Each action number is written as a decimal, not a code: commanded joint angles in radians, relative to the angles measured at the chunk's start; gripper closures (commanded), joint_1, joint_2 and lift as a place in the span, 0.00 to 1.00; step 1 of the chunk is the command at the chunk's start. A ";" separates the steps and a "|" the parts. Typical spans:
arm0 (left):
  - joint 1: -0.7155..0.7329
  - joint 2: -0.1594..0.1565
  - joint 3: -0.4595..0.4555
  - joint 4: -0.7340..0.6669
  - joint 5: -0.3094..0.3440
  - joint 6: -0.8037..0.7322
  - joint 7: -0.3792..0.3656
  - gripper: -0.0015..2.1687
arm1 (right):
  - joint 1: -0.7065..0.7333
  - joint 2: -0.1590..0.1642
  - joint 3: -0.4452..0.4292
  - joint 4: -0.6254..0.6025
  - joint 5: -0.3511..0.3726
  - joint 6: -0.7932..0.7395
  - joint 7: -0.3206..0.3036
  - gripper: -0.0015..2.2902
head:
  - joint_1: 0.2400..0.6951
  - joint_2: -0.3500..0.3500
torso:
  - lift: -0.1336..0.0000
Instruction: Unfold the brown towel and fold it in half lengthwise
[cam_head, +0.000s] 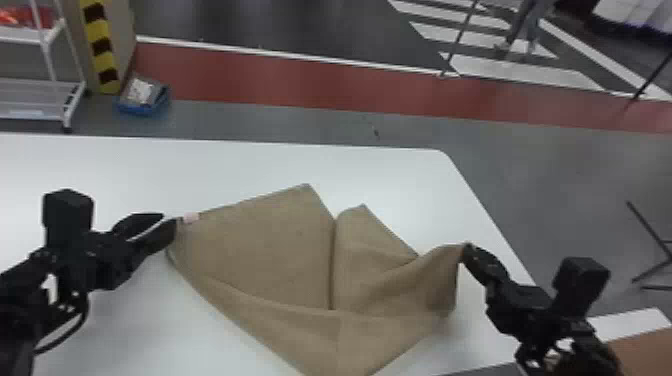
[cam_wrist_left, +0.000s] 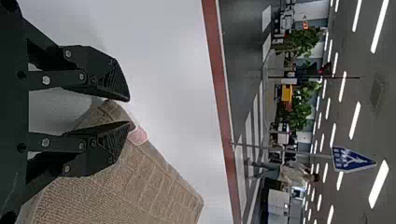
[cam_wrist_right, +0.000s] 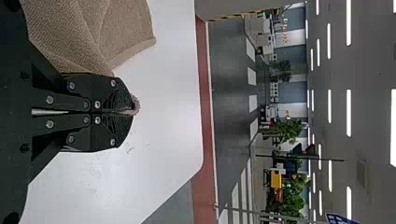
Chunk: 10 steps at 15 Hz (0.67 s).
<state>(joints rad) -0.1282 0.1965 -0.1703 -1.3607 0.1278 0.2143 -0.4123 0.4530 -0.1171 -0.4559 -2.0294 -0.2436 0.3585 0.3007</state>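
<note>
In the head view, the towel (cam_head: 265, 250) lies on the table (cam_head: 110, 167) between the two claws. Its pink tag (cam_head: 191, 218) is just beside the left claw (cam_head: 169, 220), and a raised fold runs to the right claw (cam_head: 468, 247). I judge the unfolding only partly done: the cloth is spread towards the left claw, but rumpled and doubled over nearer the right. Flattening it and the lengthwise fold are both left to do. The edge nearest the robot is cut off, and the folds hide how many layers lie beneath.

In the left wrist view, the left claw's fingers stand apart, with a towel corner showing in the gap and one finger over the cloth. Whether that finger touches it, I cannot tell.

In the right wrist view, the right claw is clamped on the towel, a small bit poking out past its tips. The fingers hide the rest of the pinched part.
</note>
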 joint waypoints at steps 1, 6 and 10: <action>0.007 0.000 0.003 -0.009 0.012 -0.009 -0.008 0.29 | 0.001 0.001 -0.001 0.000 -0.002 0.003 0.000 0.57 | 1.00 0.08 | 0.07; -0.016 -0.006 -0.009 0.015 -0.014 0.009 -0.017 0.22 | 0.003 0.002 -0.004 -0.002 -0.002 0.000 0.000 0.57 | 1.00 0.07 | 0.07; -0.024 -0.005 -0.009 0.034 -0.023 0.027 -0.016 0.33 | 0.003 0.002 -0.006 -0.002 -0.002 -0.003 0.000 0.57 | 1.00 0.07 | 0.07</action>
<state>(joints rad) -0.1524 0.1903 -0.1796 -1.3283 0.1066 0.2347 -0.4287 0.4556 -0.1150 -0.4616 -2.0310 -0.2454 0.3565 0.3006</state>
